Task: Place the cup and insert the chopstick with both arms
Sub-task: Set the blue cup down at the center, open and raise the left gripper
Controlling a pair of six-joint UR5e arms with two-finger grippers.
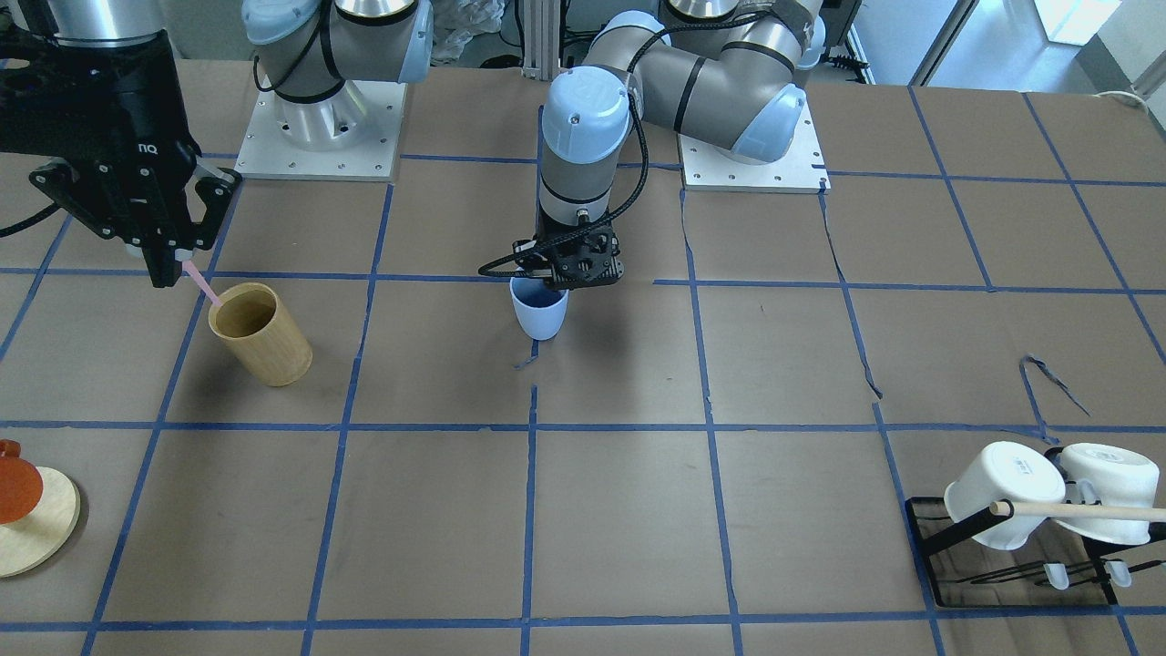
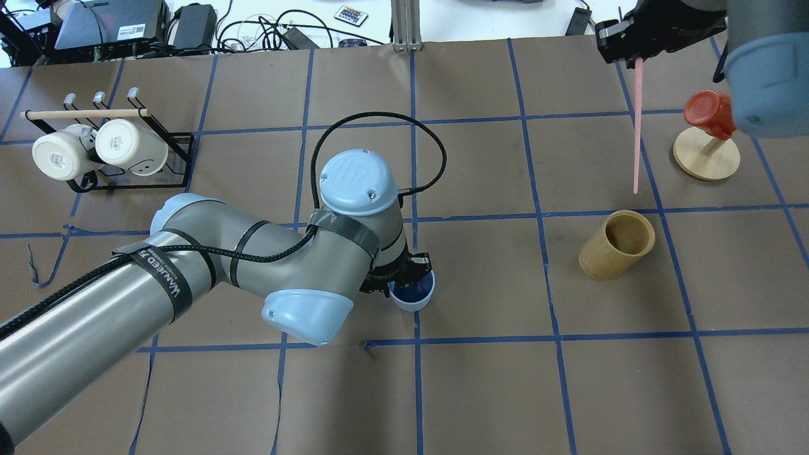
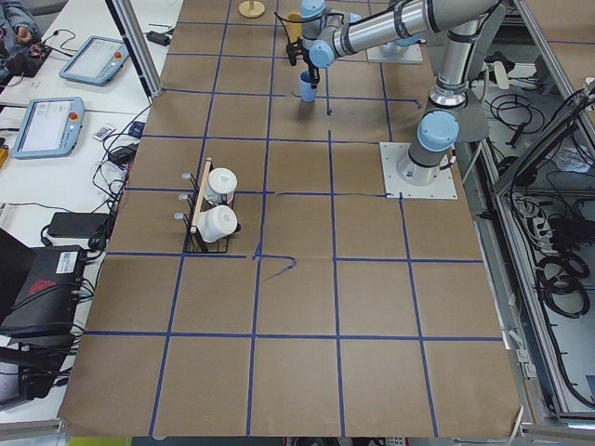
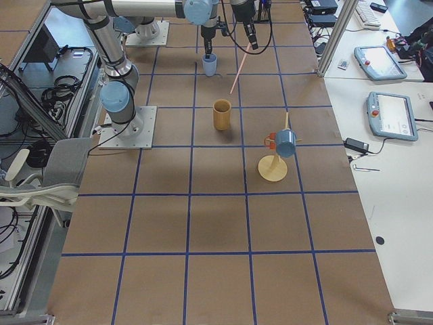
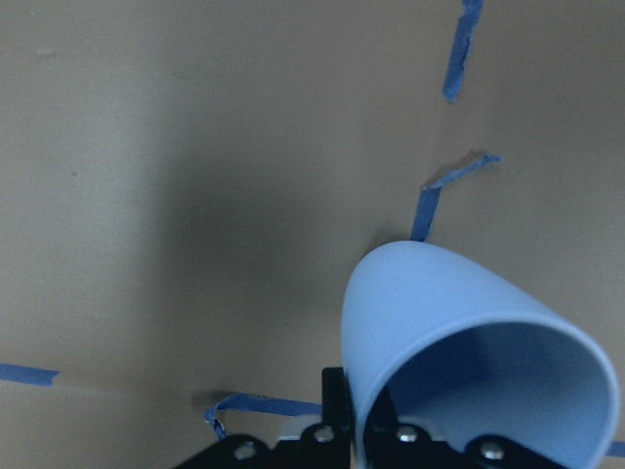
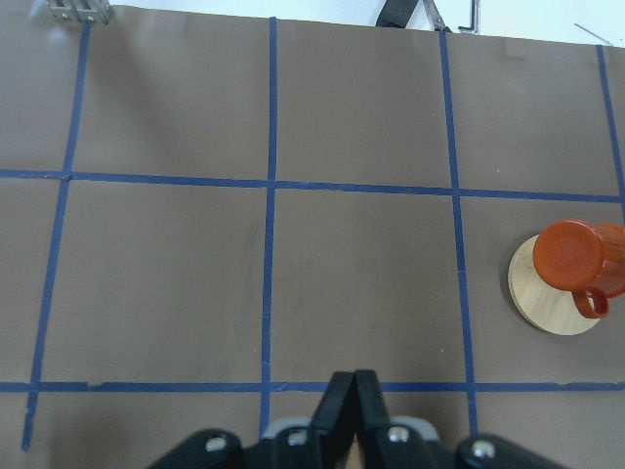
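Note:
The light blue cup (image 1: 539, 312) stands upright at or just above the table's middle; it also shows in the overhead view (image 2: 413, 295) and the left wrist view (image 5: 439, 303). My left gripper (image 1: 567, 273) is opening at its rim, one finger inside and one outside. My right gripper (image 1: 171, 260) is shut on the top of the pale pink chopstick (image 1: 203, 286), which hangs down high above the table (image 2: 637, 126). The stick's lower tip is near the rim of the tan bamboo cylinder (image 1: 260, 333). In the right wrist view the fingers (image 6: 342, 401) are pressed together.
The bamboo cylinder (image 2: 618, 245) stands on the robot's right side. An orange mug on a round wooden stand (image 2: 706, 148) is beyond it. A black rack (image 2: 129, 183) with two white mugs and a wooden dowel is at the far left.

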